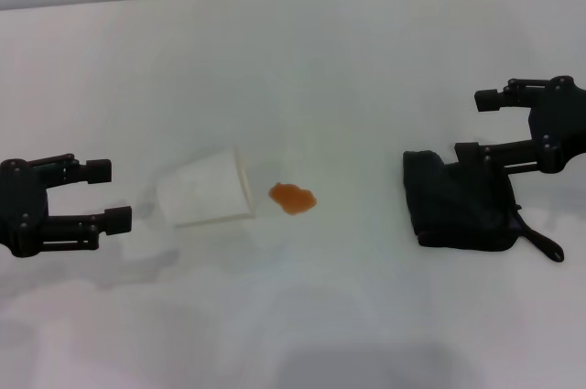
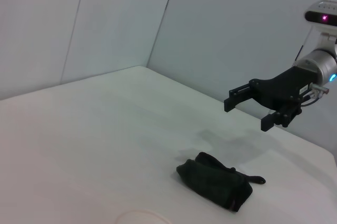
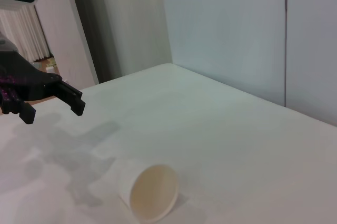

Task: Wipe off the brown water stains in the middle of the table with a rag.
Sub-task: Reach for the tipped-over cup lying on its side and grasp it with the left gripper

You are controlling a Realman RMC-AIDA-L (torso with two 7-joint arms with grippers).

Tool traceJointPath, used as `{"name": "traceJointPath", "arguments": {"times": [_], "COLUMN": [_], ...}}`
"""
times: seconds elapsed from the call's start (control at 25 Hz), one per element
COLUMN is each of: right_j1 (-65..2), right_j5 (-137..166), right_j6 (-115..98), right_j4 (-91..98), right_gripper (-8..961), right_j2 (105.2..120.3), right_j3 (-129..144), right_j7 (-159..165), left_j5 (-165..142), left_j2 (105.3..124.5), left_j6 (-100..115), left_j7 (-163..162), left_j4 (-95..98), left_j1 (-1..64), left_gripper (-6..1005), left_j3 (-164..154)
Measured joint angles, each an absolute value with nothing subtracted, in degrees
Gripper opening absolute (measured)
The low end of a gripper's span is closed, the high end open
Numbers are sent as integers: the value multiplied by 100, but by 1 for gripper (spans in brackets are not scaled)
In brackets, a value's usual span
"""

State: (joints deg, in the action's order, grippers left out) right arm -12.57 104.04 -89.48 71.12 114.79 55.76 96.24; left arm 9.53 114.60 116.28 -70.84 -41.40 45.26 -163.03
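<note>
Orange-brown blotch, the brown water stains (image 1: 293, 198), sits mid-surface with an irregular outline, a single small patch. Undisturbed edge, nothing lying on it.

White cup (image 1: 205, 189) lies on its side just left of the stain, open mouth facing the stain, rim close to it but not touching. Right wrist view shows the same cup (image 3: 150, 192) tipped over, hollow interior visible.

Rag (image 1: 461, 200): black cloth bundle, flat on the surface, well right of the stain. Thin loop strap trails off its right-near corner. Left wrist view shows the rag (image 2: 216, 187) as a lumpy dark bundle with the strap sticking out one end.

Right tool (image 1: 484, 124) hovers at the rag's far-right side, fingers spread apart, nothing between them. In the head view the lower finger overlaps the rag's top-right edge; the left wrist view shows the right tool (image 2: 247, 110) clearly up in the air above the rag, not touching, shadow on the surface below.

Left tool (image 1: 108, 195) sits at the left edge, just left of the cup, jaws spread wide, holding nothing. Right wrist view puts it (image 3: 55, 104) above the surface, clear of the cup.

Surface (image 1: 348, 69): plain white, smooth.
</note>
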Motion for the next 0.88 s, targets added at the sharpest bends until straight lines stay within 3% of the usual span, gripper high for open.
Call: {"name": "traceJointPath", "arguments": {"times": [0.64,0.88], "right_j1": [-1257,-1257], "right_j5": [10404,10404], "right_j6": [-8947,-8947], "right_j4": [7095,7095], "right_gripper": [855,855], "right_j2": [11488,11487], "right_j3": [5581,5594], "right_j7": [9624,9621], "left_j5": [948,869], "left_j2": [11458,11365], "left_j6": [11628,11628], "left_j7": [-7090,-7174], "left_j4": [-4148,-4237], "left_j1": [4592,4772], "left_gripper": [873,873], "left_j3": [-16303,-16311]}}
